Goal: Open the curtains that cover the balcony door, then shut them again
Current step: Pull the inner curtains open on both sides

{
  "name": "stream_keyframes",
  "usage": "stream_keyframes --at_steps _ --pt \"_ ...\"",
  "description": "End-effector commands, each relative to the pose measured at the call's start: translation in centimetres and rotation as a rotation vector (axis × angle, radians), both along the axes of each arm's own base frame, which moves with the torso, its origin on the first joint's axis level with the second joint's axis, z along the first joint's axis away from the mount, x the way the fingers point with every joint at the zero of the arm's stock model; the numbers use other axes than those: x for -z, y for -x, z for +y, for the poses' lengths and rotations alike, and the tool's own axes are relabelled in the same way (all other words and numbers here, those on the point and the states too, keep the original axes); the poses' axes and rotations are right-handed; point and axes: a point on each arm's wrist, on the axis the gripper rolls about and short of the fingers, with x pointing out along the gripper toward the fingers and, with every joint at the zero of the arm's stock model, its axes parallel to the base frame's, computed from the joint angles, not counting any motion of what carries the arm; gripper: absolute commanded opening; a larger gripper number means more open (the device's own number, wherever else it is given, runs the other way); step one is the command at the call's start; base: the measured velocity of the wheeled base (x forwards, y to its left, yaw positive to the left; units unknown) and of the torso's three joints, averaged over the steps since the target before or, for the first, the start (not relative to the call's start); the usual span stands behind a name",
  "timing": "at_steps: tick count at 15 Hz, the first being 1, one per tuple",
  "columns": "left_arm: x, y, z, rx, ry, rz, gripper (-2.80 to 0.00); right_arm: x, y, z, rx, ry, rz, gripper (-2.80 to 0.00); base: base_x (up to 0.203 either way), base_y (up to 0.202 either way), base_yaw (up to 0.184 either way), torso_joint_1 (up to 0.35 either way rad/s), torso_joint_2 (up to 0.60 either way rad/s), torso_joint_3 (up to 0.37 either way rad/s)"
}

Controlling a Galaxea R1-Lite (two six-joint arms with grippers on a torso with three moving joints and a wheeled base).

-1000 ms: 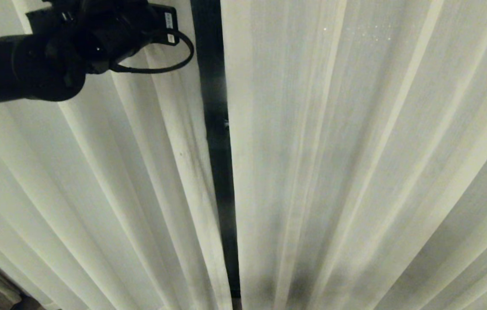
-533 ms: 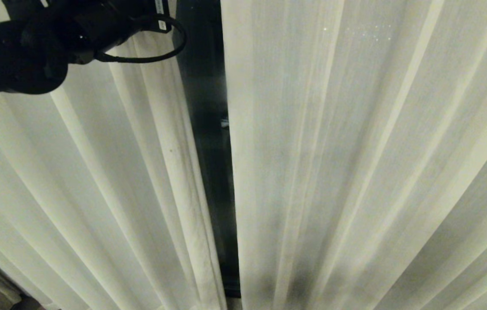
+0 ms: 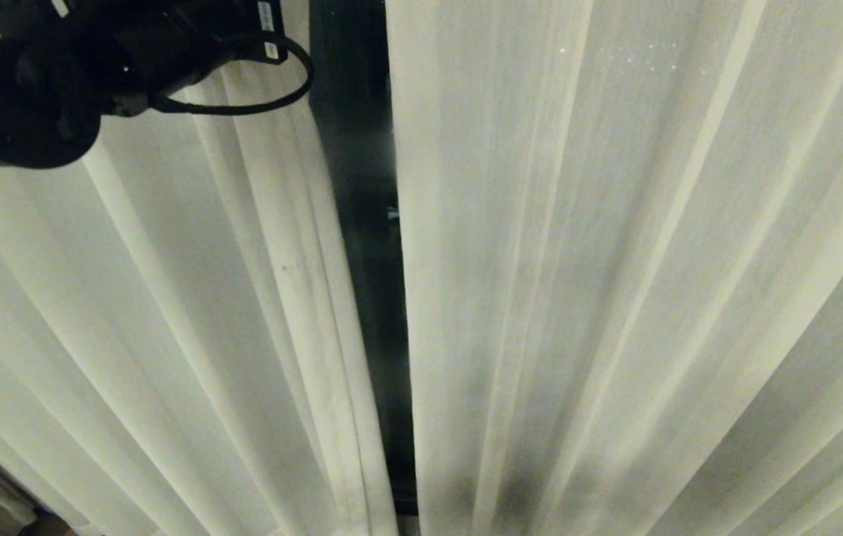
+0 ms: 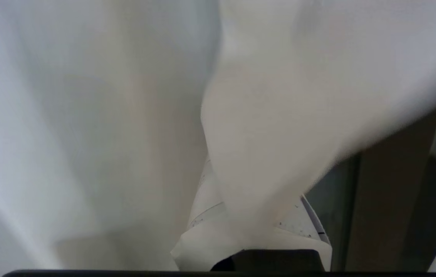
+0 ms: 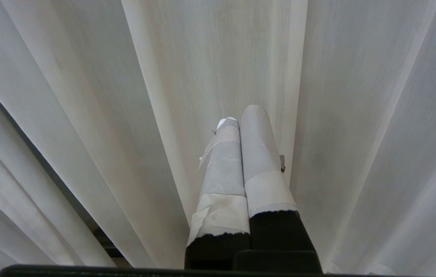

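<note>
Since the earlier frame, the left curtain panel (image 3: 191, 298) is drawing leftward and the dark gap exposing the balcony door (image 3: 362, 186) is widening. The left gripper (image 4: 256, 234) is pinching the panel's inner edge, its fingers clamped on fabric near the upper left of the head view. The right gripper (image 5: 243, 173) is idling before the right curtain panel (image 3: 615, 260), fingers pressed together and empty. Risk: thin fabric is liable to slip from the pinch if the pull is outrunning the curtain's glide.
</note>
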Motion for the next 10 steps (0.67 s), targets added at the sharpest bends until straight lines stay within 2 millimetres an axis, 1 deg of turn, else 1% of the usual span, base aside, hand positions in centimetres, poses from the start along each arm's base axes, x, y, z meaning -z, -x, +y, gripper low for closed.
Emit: stream_keyframes --at_steps 1,4,6,7,10 --pt "0.7 0.8 0.8 -0.014 -0.011 0.032 -2.8 0.0 0.0 0.0 0.0 0.0 -0.001 -2.8 0.0 0.0 0.0 0.0 0.0 0.0" --pt "1.2 3.2 2.7 -0.047 -0.021 0.064 -2.8 0.0 0.0 0.0 0.0 0.0 -0.001 -2.8 0.0 0.0 0.0 0.0 0.0 0.0" --pt "2.3 4.4 4.5 -0.09 -0.028 0.098 -2.8 0.0 0.0 0.0 0.0 0.0 -0.001 -2.8 0.0 0.0 0.0 0.0 0.0 0.0" --pt "2.4 4.7 5.3 -0.109 -0.026 0.102 -2.8 0.0 0.0 0.0 0.001 0.0 -0.001 -2.8 0.0 0.0 0.0 0.0 0.0 0.0" --pt "2.2 4.7 6.4 -0.136 -0.022 0.095 -2.8 0.0 0.0 0.0 0.001 0.0 -0.001 -2.8 0.0 0.0 0.0 0.0 0.0 0.0"
